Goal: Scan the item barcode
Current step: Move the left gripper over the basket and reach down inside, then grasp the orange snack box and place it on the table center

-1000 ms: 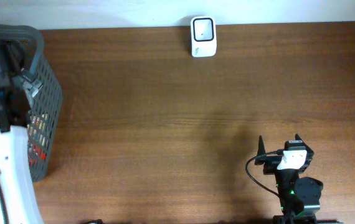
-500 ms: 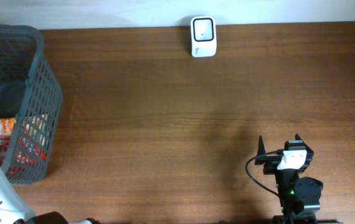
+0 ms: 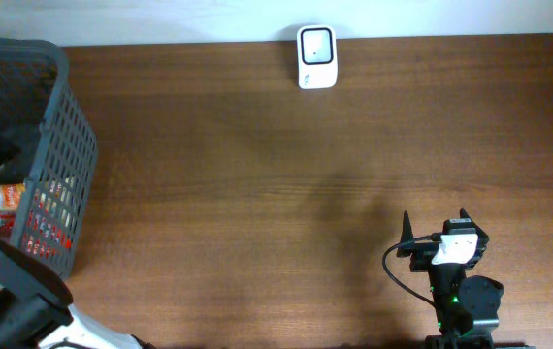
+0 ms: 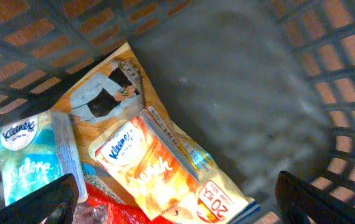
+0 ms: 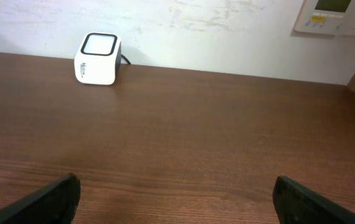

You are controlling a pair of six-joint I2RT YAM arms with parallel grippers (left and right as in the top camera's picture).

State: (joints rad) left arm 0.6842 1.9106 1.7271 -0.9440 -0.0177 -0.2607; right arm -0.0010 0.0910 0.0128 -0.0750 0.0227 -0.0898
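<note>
The left wrist view looks down into the grey basket (image 4: 342, 74), where my left gripper (image 4: 177, 183) hangs open above the items and holds nothing. Under it lie an orange tissue packet (image 4: 165, 165), a blue-green tissue pack (image 4: 31, 155), a tan packet (image 4: 106, 87) and something red (image 4: 124, 211). No barcode shows clearly. The white barcode scanner (image 3: 315, 56) stands at the table's far edge, and the right wrist view has the scanner (image 5: 98, 59) far ahead to the left. At the near right, my right gripper (image 3: 435, 223) stands open over bare wood, the gripper (image 5: 177, 190) empty.
The basket (image 3: 68, 155) stands at the table's left end with packets (image 3: 10, 199) showing inside it. My left arm's white and black links (image 3: 15, 301) fill the near left corner. A wall panel (image 5: 328, 15) hangs behind the table on the right.
The left arm has lowered its gripper into the basket. The right arm has not moved.
</note>
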